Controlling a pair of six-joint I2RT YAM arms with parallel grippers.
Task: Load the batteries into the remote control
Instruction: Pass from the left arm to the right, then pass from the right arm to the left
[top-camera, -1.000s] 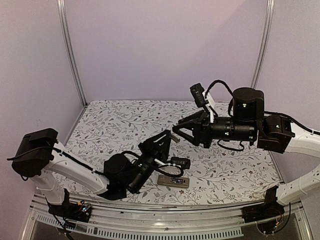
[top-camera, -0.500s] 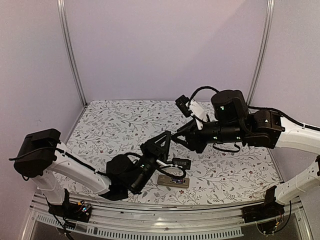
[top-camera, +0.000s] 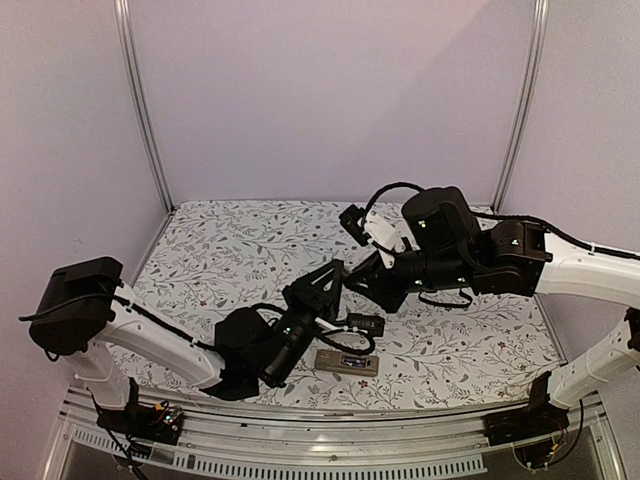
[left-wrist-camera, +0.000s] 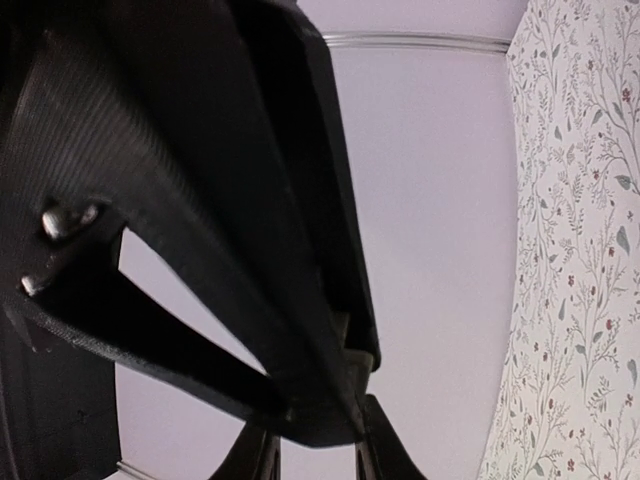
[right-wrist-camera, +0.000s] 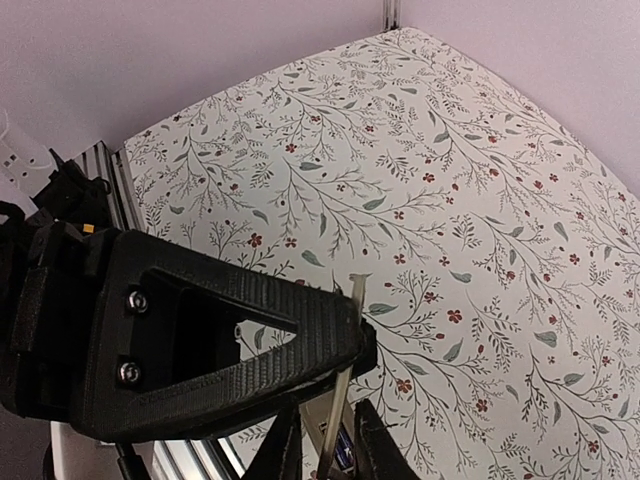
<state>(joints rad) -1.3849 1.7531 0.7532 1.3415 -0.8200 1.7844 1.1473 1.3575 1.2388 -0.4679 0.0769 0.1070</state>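
The remote control (top-camera: 347, 362) lies back-up on the table in front of the left arm. A dark patch with blue marks in its recess looks like the batteries (top-camera: 352, 362). My left gripper (top-camera: 337, 272) is raised and shut on the small flat grey cover piece (right-wrist-camera: 338, 405), which I see edge-on. The left wrist view shows the right gripper up close. My right gripper (top-camera: 358, 276) meets it from the right. It is open (right-wrist-camera: 328, 432), with its fingers (right-wrist-camera: 372, 455) on either side of the cover, apart from it. A bit of the remote (right-wrist-camera: 345, 455) shows below.
The floral table cloth (top-camera: 230, 250) spreads out behind and to the left. Metal corner posts (top-camera: 140, 100) and purple walls enclose the table. The left arm's wrist camera (top-camera: 362, 325) hangs just above the remote.
My right gripper has moved left and down to the left gripper and now straddles the cover piece. The left gripper and the remote have hardly moved.
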